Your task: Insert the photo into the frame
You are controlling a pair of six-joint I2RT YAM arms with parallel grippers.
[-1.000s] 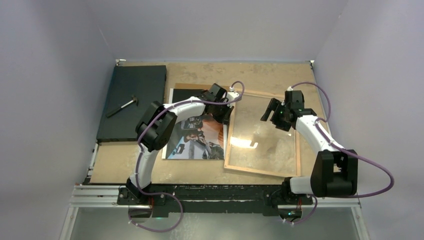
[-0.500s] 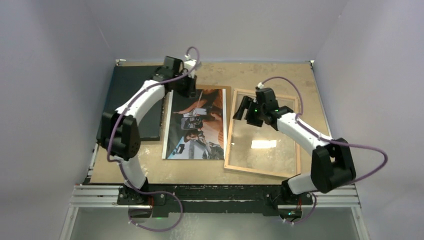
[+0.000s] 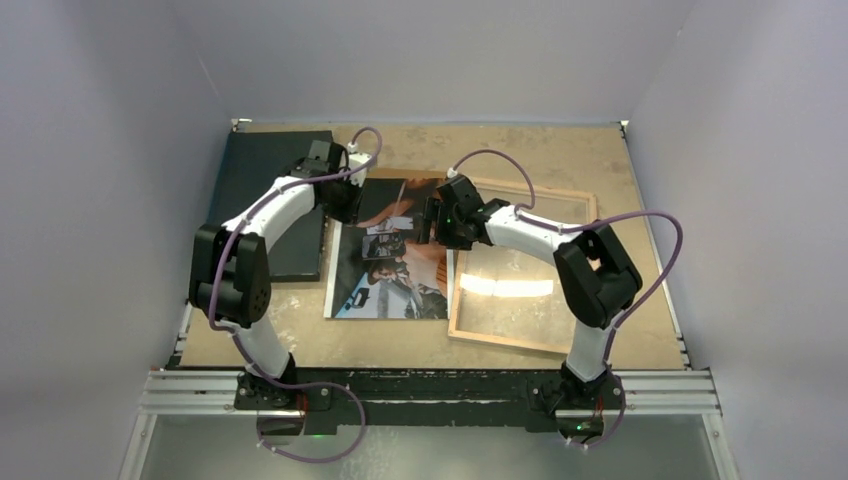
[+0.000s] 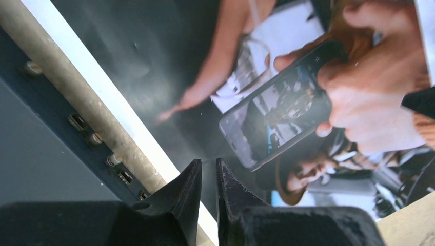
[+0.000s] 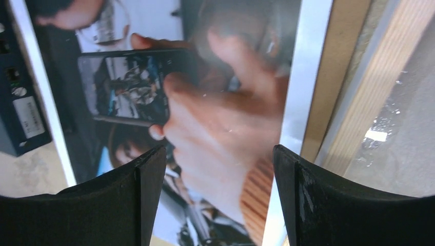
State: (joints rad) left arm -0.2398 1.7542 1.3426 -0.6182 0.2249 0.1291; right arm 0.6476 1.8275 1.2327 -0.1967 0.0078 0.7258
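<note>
Photo (image 3: 400,290), a glossy dark rectangular print, lies left of the thin wooden-railed frame (image 3: 520,340). Pickup is pending: left gripper (image 4: 208,179) barely parted, right gripper (image 5: 218,154) wide, both empty. Next, probably pinch an edge.

Photo (image 3: 392,280): far corners were masked overhead by left gripper (image 3: 342,197) and right gripper (image 3: 437,224); wrist views cropped it at their edges.
Frame (image 3: 522,343): far-left corner lay hidden behind right arm.
Black board (image 3: 250,170): right edge was partly covered by left arm.
Left fingertips (image 4: 191,179): plainly visible; they were above photo, not touching it.
</note>
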